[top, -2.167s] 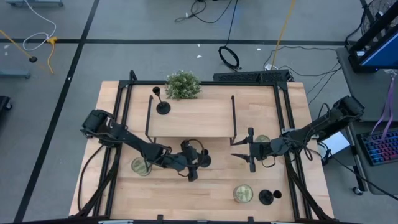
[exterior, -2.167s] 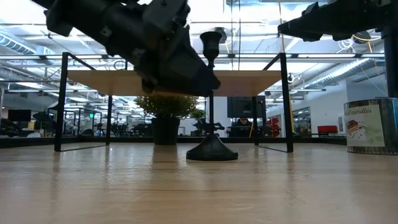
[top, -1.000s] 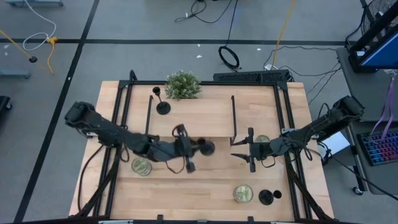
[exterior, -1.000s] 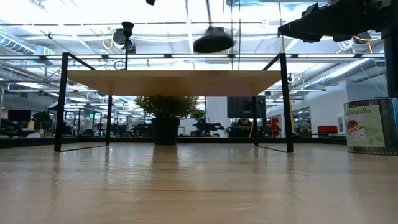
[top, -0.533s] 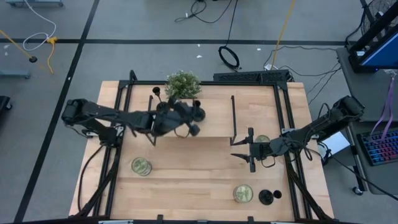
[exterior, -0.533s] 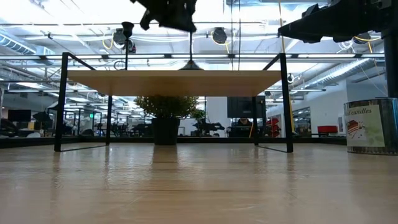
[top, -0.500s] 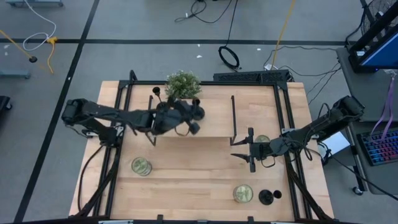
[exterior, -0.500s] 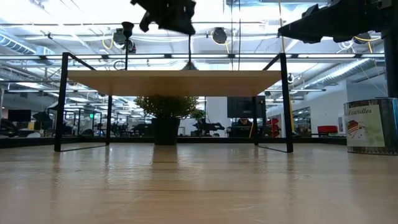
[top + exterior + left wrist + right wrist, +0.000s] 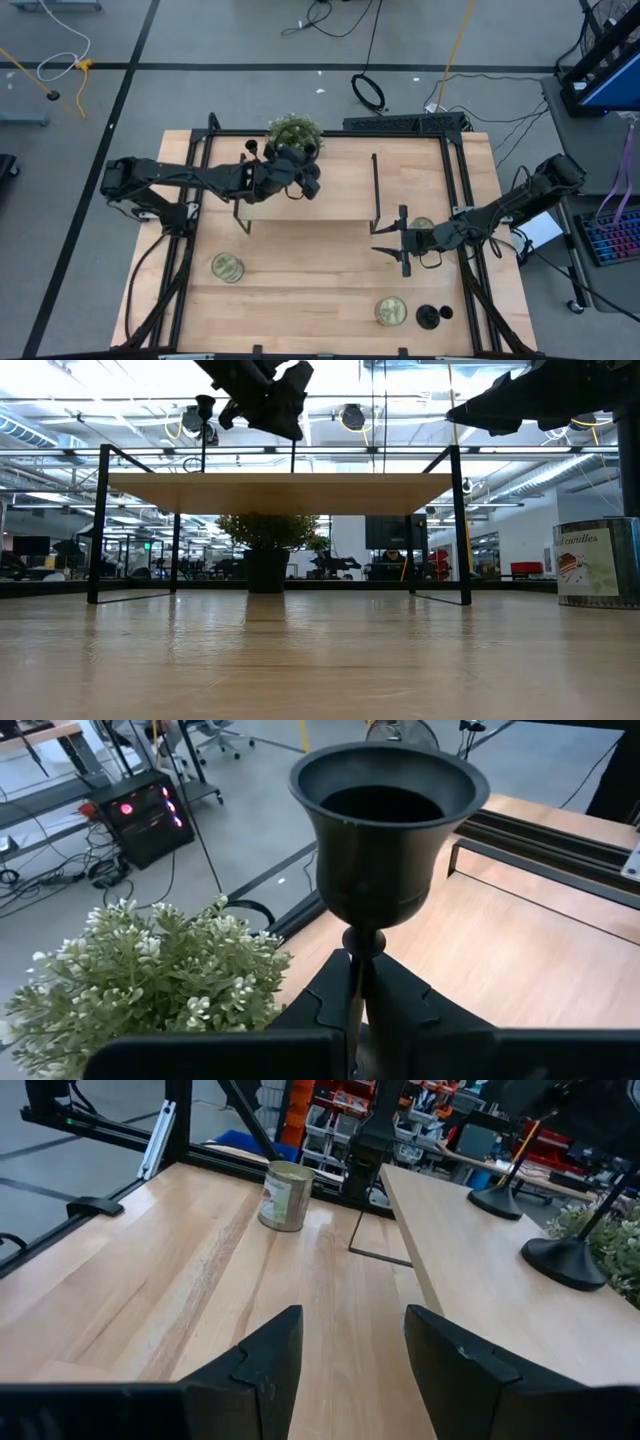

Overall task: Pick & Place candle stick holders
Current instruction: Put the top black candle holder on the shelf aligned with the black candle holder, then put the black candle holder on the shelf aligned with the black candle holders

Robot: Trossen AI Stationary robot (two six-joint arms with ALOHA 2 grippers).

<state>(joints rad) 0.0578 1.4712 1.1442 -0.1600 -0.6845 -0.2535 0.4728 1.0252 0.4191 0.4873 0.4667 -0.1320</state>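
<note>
**A:** What has changed since the previous frames?

**B:** You have lifted the candle stick holder (image 9: 380, 830) off the table. Earlier it stood on the table in front of the raised shelf (image 9: 340, 190); half a second ago it was over the shelf's middle; now the left gripper (image 9: 290, 172) has moved it further back, beside the plant (image 9: 294, 132). The right gripper (image 9: 390, 240) has not moved: it hovers near the shelf's right front corner with its fingers (image 9: 260, 1365) partly open and nothing between them.

**A:** State of the left gripper?

**B:** Its fingers (image 9: 330, 1000) are pressed together on the holder's thin stem, just below the cup.

**A:** Describe the surface and the room.

**B:** You are working on a light wooden table (image 9: 300, 310) with a black frame. A wooden shelf on thin black legs stands at its rear centre. A second holder (image 9: 257, 160) stands at the shelf's left rear, and a third holder (image 9: 432, 316) stands on the table near the right front, beside a round tin (image 9: 391, 311). Another tin (image 9: 227, 266) sits at left front. Grey floor with cables surrounds the table.

**A:** And the held holder?

**B:** Matte black, upright, with a bell-shaped cup on a slim stem.
</note>
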